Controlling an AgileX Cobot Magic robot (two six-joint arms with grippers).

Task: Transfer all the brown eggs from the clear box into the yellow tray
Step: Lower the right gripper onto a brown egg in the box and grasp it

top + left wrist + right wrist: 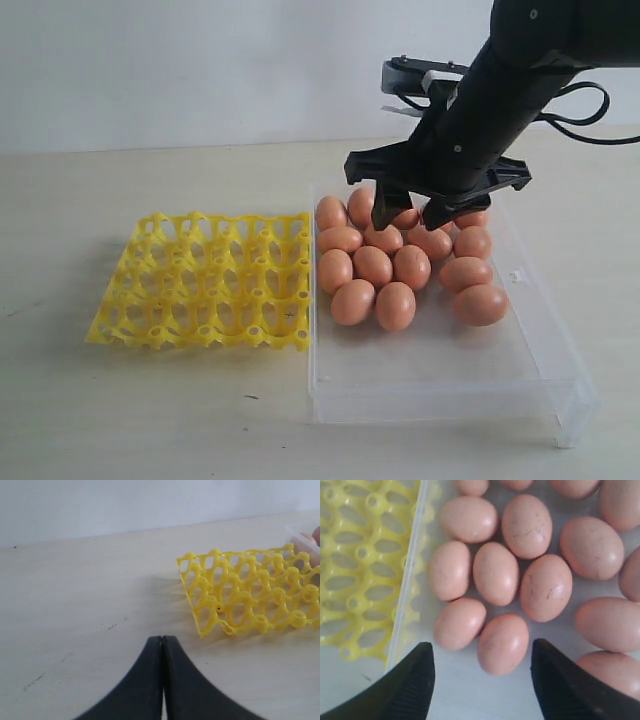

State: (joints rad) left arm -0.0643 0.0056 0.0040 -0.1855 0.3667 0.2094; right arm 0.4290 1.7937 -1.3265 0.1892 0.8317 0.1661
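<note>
Several brown eggs [373,265] lie clustered in the far part of the clear box [440,375]. My right gripper [412,217] hangs open just above the back of the cluster, hiding a few eggs. In the right wrist view its open fingers [415,680] flank one brown egg [502,643] lying at the edge of the cluster. The yellow tray [210,280] sits left of the box, its cells holding nothing. My left gripper [162,639] is shut on nothing above bare table, with the yellow tray [250,597] ahead of it.
The near end of the clear box floor [430,365] is bare. The tray's right edge touches the box's left wall [312,300]. A pale wall stands behind the beige table [150,400].
</note>
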